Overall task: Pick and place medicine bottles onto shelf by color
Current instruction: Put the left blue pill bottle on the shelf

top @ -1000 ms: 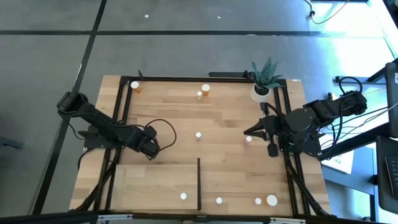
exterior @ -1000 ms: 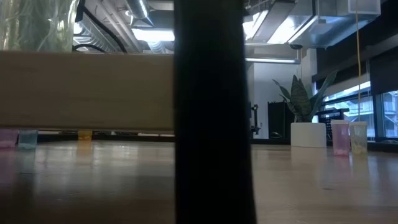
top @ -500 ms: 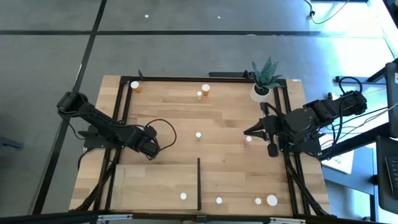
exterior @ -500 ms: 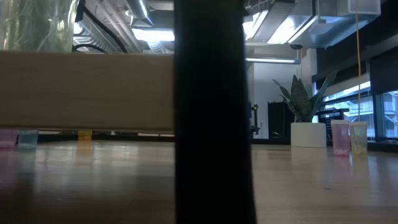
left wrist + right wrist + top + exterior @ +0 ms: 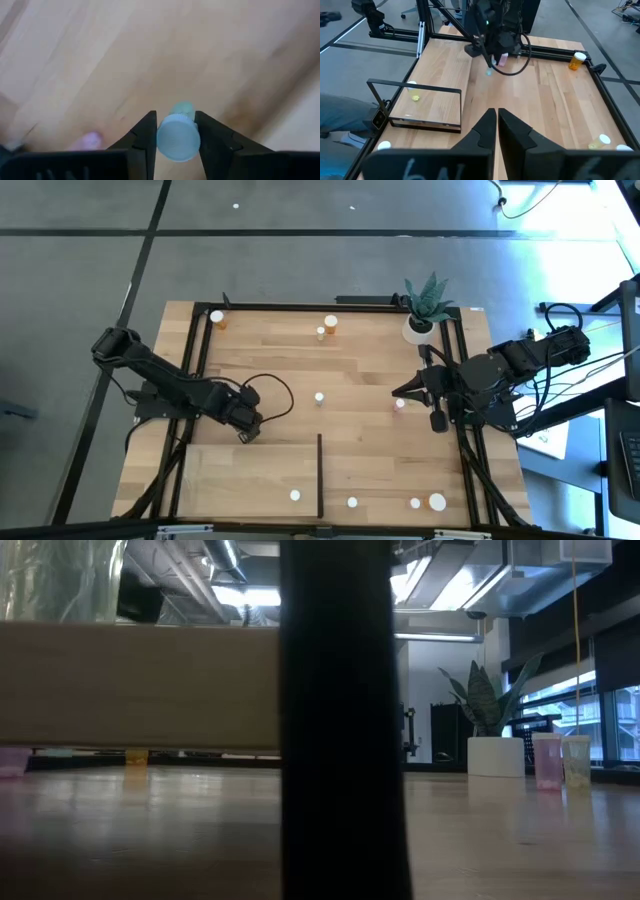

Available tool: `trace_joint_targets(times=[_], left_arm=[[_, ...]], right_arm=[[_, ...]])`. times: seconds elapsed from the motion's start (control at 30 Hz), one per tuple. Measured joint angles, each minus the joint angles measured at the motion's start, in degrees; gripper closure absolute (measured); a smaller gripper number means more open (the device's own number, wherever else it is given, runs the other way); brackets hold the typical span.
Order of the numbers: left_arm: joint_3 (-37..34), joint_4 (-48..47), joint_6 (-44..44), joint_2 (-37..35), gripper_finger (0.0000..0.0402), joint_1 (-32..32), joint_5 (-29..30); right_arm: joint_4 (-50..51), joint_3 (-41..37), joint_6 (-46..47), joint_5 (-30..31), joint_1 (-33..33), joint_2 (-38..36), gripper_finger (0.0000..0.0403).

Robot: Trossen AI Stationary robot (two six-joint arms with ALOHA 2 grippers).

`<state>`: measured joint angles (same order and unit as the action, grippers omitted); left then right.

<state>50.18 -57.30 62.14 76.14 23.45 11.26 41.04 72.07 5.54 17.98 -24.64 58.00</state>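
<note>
Left gripper [image 5: 176,131] jaws clamped on light blue bottle [image 5: 178,138], hidden from above, right gripper [image 5: 497,126] jaws shut, empty

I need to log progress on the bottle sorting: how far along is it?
Early. Done: one bottle stands on the shelf. In hand: the left gripper is shut on a light blue bottle near the shelf's edge. Left: bottles across the table, such as an orange one at the far corner. The right gripper waits shut, empty.
</note>
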Motion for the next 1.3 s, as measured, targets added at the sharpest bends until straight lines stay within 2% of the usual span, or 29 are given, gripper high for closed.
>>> trace_joint_targets(times=[0.3,0.5,0.7,1.07,1.3], left_arm=[[9.2,0.1,-5.8,0.1,0.0299,4.2,1.3],[14.1,0.7,-8.4,2.9,0.0299,8.5,1.0],[22.1,0.3,-11.6,9.6,0.0299,12.9,0.1],[40.6,-6.8,-13.2,27.8,0.03,19.3,0.2],[46.0,-6.7,-12.0,34.0,0.03,22.3,1.5]], right_arm=[[0.0,0.0,0.0,0.0,0.0,0.0,0.0381],[0.0,0.0,0.0,0.0,0.0,0.0,0.0381],[0.0,0.0,0.0,0.0,0.0,0.0,0.0381],[0.2,0.0,0.0,0.0,0.0,0.0,0.0381],[0.2,0.0,0.0,0.0,0.0,0.0,0.0381]])
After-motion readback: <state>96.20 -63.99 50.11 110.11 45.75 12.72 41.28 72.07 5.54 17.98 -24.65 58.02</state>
